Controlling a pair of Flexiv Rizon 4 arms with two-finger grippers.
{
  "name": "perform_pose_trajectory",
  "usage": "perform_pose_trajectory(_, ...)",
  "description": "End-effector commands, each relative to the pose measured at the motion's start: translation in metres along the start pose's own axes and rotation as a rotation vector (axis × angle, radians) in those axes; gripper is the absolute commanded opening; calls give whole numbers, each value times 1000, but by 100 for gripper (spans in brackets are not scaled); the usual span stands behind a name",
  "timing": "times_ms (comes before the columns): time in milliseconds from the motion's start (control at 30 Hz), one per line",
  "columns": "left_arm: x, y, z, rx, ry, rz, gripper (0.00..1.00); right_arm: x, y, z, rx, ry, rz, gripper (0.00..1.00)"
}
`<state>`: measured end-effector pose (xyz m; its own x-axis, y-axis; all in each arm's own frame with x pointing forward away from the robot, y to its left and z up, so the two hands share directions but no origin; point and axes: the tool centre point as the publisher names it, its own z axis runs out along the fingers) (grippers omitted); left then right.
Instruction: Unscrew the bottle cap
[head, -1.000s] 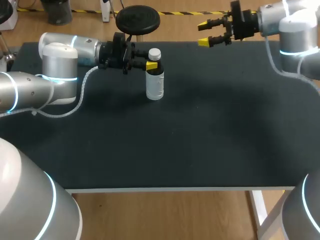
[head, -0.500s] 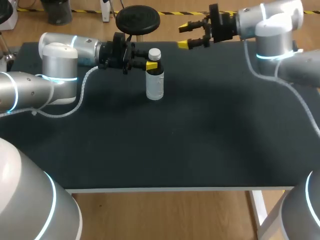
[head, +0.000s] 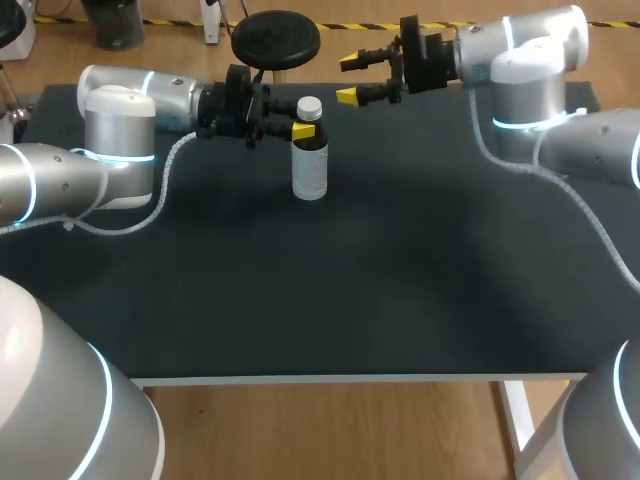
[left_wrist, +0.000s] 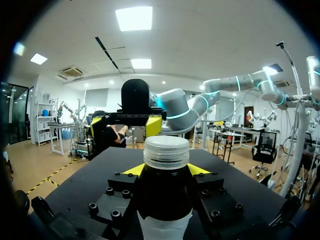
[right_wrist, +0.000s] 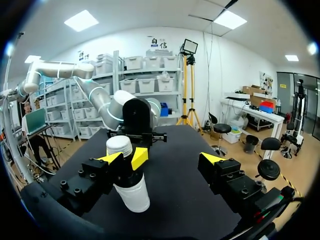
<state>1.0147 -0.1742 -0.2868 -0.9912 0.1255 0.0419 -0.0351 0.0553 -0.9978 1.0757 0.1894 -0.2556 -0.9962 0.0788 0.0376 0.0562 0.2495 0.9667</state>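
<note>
Right tool (head: 348, 80) gapes wide, empty, upper middle. On table (head: 400, 280), bottle (head: 311, 170) upright upper left of centre, left tool (head: 304, 131) clamping its shoulder. Cap (head: 309, 106), axis vertical, lies left of my right tool, slightly lower.

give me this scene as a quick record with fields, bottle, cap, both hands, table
bottle: upright on the table, pale lower body, dark upper part
cap: white, on the bottle, nothing touching it
left hand: shut on the bottle's neck, just under the cap
right hand: open, in the air beside the cap, apart from it, fingertips towards the bottle
table: black top, bottle on its far part
task state: cap not yet off
</note>
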Motion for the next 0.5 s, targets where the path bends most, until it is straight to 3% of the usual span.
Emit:
perform_pose_trajectory(33,-3,3,-1,2,9,-1,0,7,5,4,8,-4,-3,100)
perform_pose_trajectory(500,-3,3,-1,2,9,-1,0,32,9,12,6,-17,18,100)
